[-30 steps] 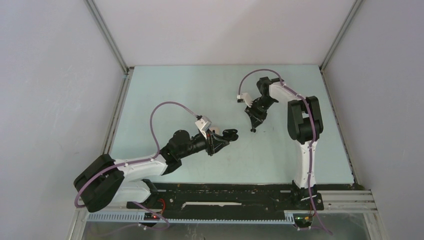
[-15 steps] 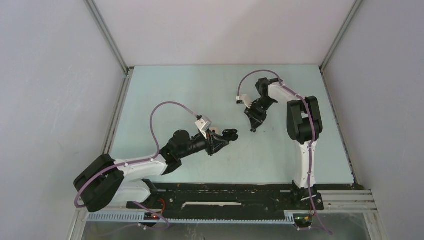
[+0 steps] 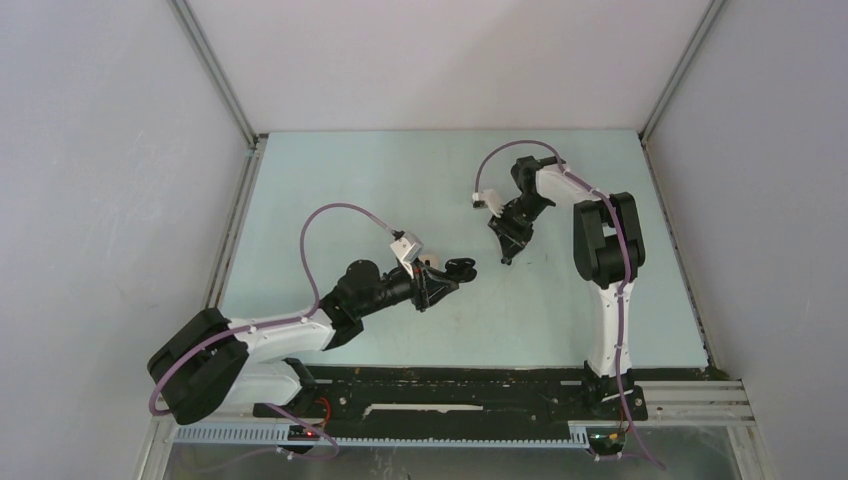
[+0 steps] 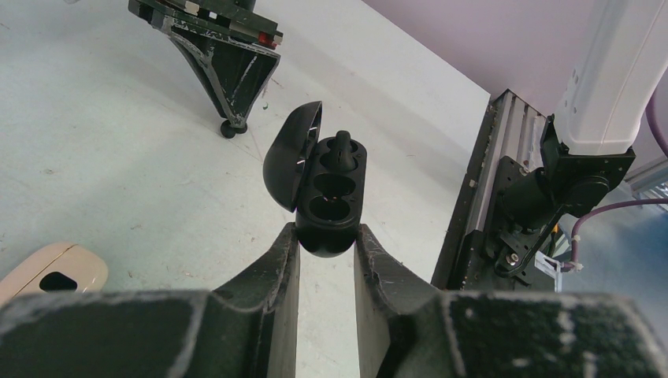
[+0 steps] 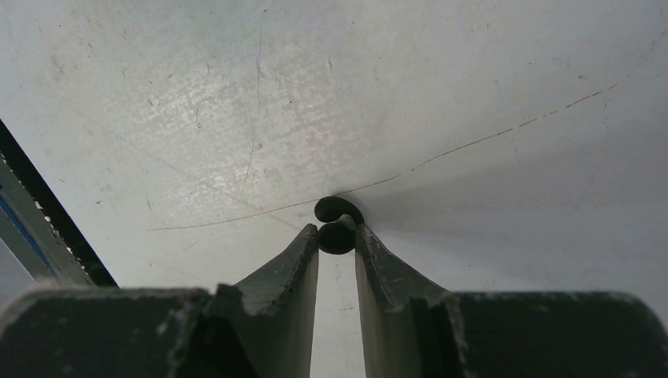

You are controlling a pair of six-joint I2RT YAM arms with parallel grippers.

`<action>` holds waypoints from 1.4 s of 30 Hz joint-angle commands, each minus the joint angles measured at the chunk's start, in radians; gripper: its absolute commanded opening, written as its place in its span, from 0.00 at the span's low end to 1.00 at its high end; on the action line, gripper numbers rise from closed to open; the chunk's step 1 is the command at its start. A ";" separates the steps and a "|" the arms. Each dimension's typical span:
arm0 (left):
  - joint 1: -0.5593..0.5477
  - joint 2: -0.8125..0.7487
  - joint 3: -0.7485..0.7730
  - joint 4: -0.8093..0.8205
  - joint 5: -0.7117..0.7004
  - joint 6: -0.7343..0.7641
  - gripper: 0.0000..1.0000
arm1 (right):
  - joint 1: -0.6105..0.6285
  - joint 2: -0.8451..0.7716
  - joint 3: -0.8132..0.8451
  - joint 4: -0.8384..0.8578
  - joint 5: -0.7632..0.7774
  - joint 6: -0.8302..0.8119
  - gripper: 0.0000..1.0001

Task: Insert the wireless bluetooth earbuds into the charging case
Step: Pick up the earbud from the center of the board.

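At centre, my left jaws are clamping the open black plastic case [image 4: 331, 185] steady; my right jaws are pinching a tiny black earbud [image 5: 337, 236].

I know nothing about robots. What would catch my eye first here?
The left gripper clamps an open black charging case mid-table, lid up, with one earbud poking from its far well. To its right, the right gripper pinches a second black earbud close to the table.
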 commanded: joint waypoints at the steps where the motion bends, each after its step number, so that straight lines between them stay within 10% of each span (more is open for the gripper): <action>1: 0.001 -0.001 -0.012 0.037 0.009 0.010 0.00 | -0.006 -0.007 0.047 -0.010 -0.006 0.011 0.27; 42: 0.001 0.011 -0.004 0.041 0.022 0.015 0.00 | 0.029 -0.047 -0.034 -0.019 0.006 -0.009 0.23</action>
